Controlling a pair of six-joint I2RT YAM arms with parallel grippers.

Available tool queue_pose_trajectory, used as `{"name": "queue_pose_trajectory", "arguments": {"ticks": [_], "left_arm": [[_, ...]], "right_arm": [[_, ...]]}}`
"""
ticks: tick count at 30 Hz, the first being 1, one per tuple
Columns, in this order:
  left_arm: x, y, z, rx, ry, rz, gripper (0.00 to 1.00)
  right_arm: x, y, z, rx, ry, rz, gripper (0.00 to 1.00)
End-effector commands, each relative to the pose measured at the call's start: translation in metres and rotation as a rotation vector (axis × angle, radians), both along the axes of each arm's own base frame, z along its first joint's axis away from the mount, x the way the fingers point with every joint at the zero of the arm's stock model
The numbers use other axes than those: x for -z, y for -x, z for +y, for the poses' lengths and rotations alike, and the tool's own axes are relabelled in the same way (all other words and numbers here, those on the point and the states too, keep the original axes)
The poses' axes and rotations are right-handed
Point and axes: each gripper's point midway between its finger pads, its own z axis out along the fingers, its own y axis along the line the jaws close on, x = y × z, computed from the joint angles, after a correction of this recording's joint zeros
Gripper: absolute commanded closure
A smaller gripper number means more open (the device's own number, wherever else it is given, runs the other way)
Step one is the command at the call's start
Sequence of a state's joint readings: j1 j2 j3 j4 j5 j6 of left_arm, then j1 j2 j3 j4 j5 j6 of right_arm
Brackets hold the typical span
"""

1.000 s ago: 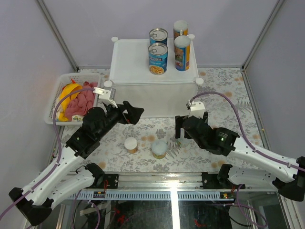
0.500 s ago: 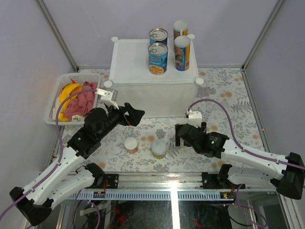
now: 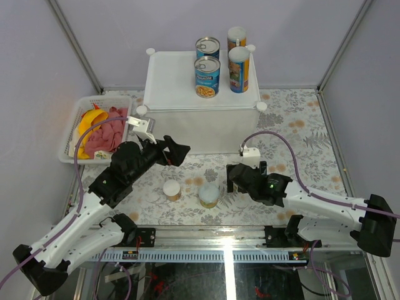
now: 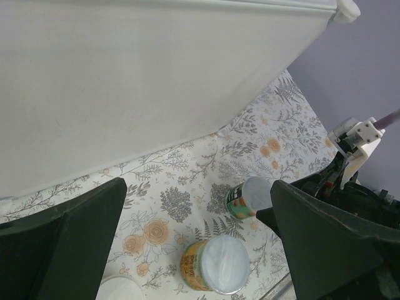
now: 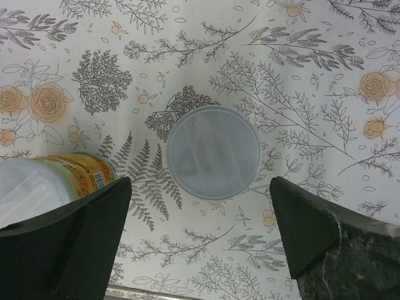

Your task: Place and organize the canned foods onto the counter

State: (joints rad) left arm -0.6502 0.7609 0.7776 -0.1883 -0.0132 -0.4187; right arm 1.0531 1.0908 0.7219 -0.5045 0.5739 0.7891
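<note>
Your left arm [image 3: 69, 228] and right arm [image 3: 325, 201]: white shells, black joints and wrists, a purple cable [image 3: 76, 147] looping to each white mount [image 3: 249, 151].

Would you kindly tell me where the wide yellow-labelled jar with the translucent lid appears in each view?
Top external: yellow-labelled jar stands low in the picture, near the centre.
Left wrist: the jar sits at the bottom edge, near the centre.
Right wrist: the jar is at the lower left, cut off by the edge.
Shared landmark: the floral table cover beneath it.

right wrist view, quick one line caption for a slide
Open right gripper centred above a pale-lidded can, with a yellow-labelled jar nearby on the floral table cover.
</note>
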Motion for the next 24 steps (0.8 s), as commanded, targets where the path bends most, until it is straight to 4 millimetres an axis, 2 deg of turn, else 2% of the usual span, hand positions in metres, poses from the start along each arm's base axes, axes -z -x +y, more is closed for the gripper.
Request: {"name": "queue_pose_trajectory", "arguments": {"ticks": [1,11,24], "left_arm": [[0.005,0.003,-0.003,0.022,-0.003,0.004,0.0],[0.017,0.003,-0.004,0.023,-0.018,0.03,0.0],[0.018,0.002,-0.006,0.027,-0.018,0.042,0.0]], "right_arm": [[-0.007,-0.008,0.008,0.008,-0.031,-0.031,0.0],[0.007,-0.01,0.002,0.018,-0.01,-0.001,0.01],[0.024,-0.016,-0.005,0.02,0.004,0.028,0.01]]}}
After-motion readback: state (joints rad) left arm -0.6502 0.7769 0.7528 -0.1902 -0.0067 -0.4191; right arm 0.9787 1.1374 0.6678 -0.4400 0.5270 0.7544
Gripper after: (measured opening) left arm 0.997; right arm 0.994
